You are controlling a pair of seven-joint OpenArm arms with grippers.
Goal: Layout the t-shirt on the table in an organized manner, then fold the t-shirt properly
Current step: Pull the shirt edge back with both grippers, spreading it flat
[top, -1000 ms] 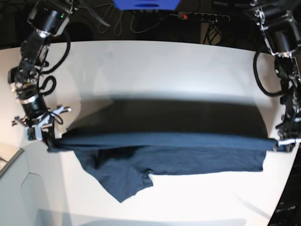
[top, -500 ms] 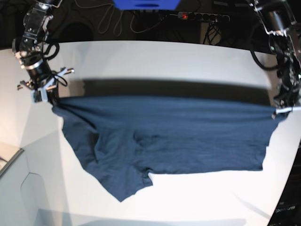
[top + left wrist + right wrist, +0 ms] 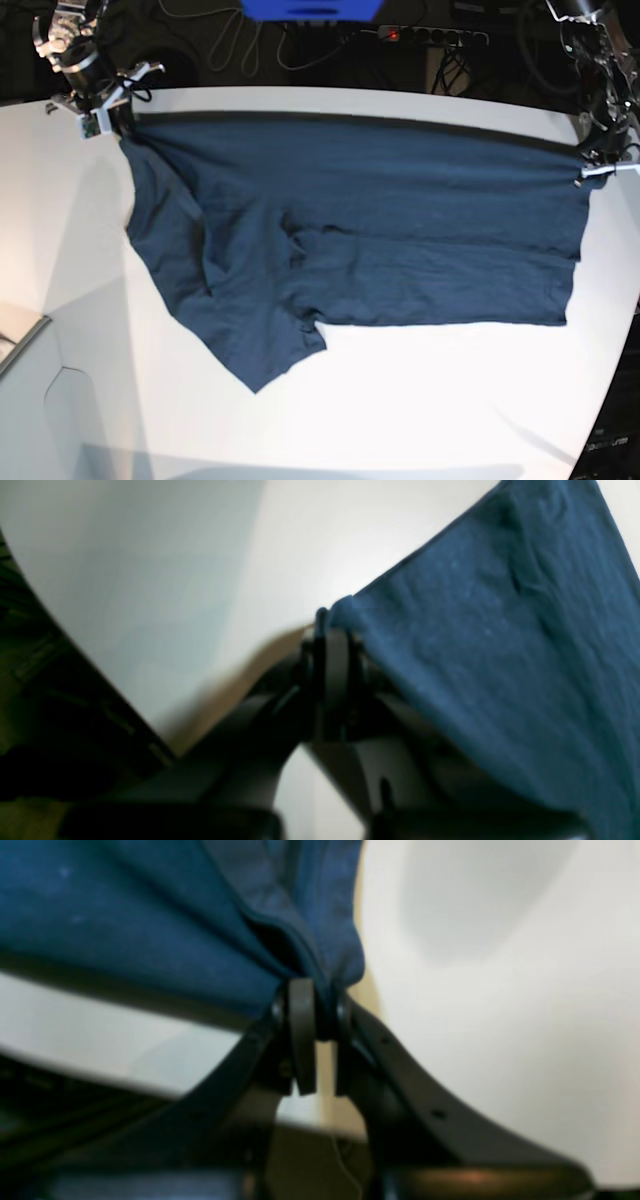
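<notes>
From my station, at the left of the base view the right gripper [image 3: 108, 118] is clamped tight on one corner of the t-shirt [image 3: 360, 230], near the table's [image 3: 420, 420] far edge. I see the navy fabric stretched across the table between both arms, its lower part lying wrinkled on the white surface, one sleeve pointing toward the near side. At the right, the left gripper [image 3: 592, 168] is pinched on the opposite corner.

The t-shirt [image 3: 360, 240] is spread across the table [image 3: 420, 420], its far edge stretched between the right gripper [image 3: 105, 112] at the far left corner and the left gripper [image 3: 592, 168] at the right.
</notes>
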